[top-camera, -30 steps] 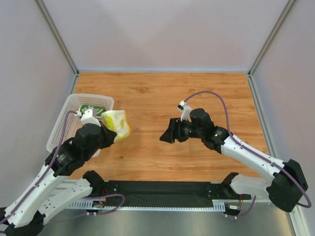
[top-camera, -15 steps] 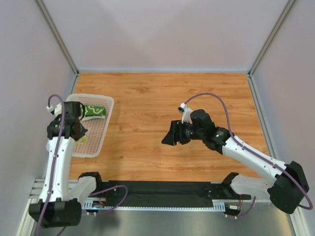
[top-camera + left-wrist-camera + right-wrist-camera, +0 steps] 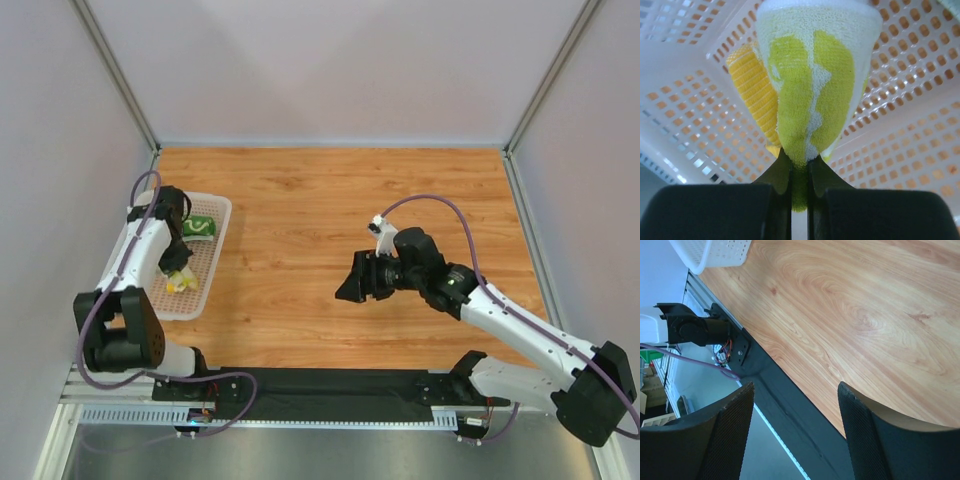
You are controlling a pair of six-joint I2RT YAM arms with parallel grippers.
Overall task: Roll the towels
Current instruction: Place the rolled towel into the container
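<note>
left gripper (image 3: 800, 172) is pinching the yellow-lime towel (image 3: 812, 85) inside the basket (image 3: 910, 150) at nine o'clock; right gripper (image 3: 794, 395) is hanging open over the worktop (image 3: 865, 305).

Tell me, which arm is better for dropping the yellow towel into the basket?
Left. The left pincer is shut on the yellow towel, right over the white basket. The right pincer is open, holds nothing, and hangs over the wooden table, away from the basket.
</note>
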